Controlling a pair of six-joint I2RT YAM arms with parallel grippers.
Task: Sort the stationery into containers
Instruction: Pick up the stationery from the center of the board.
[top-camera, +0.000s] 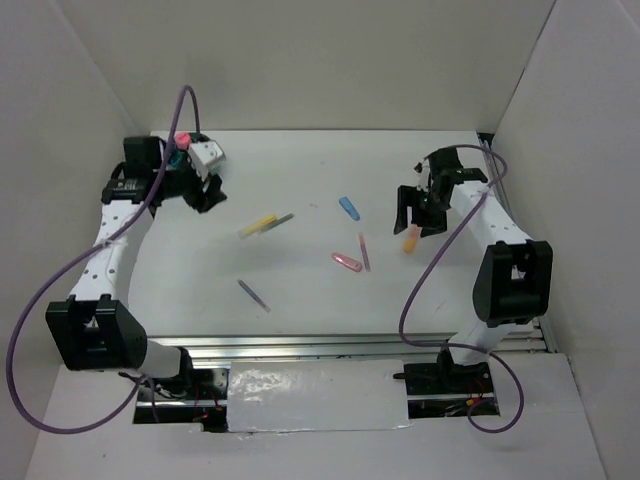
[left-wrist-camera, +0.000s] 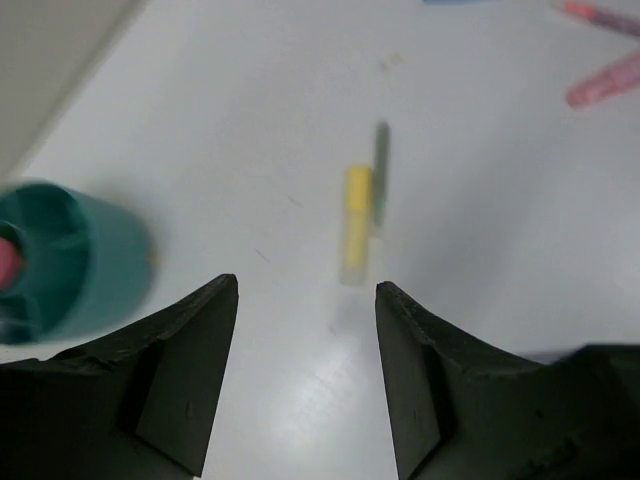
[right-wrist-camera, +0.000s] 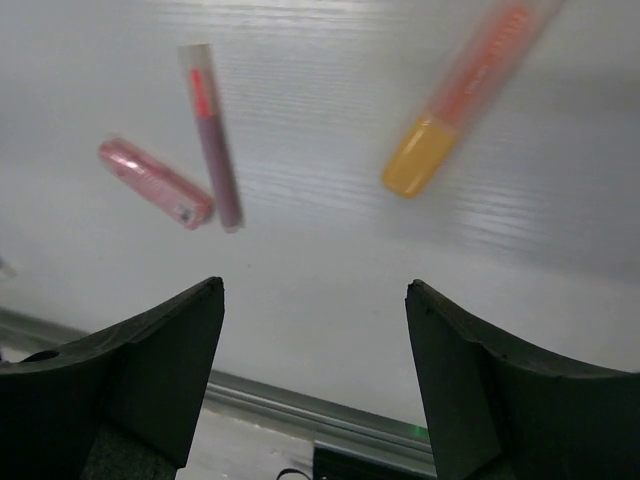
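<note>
Comparing views first. The top view gives the layout on the surface (top-camera: 300, 170):
- highlighter (top-camera: 262, 225) at 10 o'clock from centre
- blue piece (top-camera: 348, 207) at 1 o'clock
- clip (top-camera: 346, 262) and pink pen (top-camera: 364, 252) together at 4 o'clock
- purple pen (top-camera: 253, 294) at 7 o'clock
- orange marker (top-camera: 411, 238) at 3 o'clock

All lie flat.

The tub (left-wrist-camera: 70, 260) is mostly hidden behind the left wrist in the top view. The left wrist view shows it upright with its dividers visible. A pink item (left-wrist-camera: 8, 262) sits in one compartment. That view also shows a thin green piece (left-wrist-camera: 381, 170) alongside the highlighter; contact cannot be told.

The right wrist view puts the clip and pink pen close at one end, but blur hides whether they touch. The orange marker lies well apart at 1 o'clock.

Arm pose:
- The left arm runs from its base at 7 o'clock up the left edge, wrist by the far-left corner. The left tool (top-camera: 207, 190) angles toward centre, fingers spread, nothing between them.
- The right arm rises from 5 o'clock, elbow at the right edge, forearm reaching to 2 o'clock. The right tool (top-camera: 418, 212) has its fingers spread and is empty, near the orange marker.
</note>
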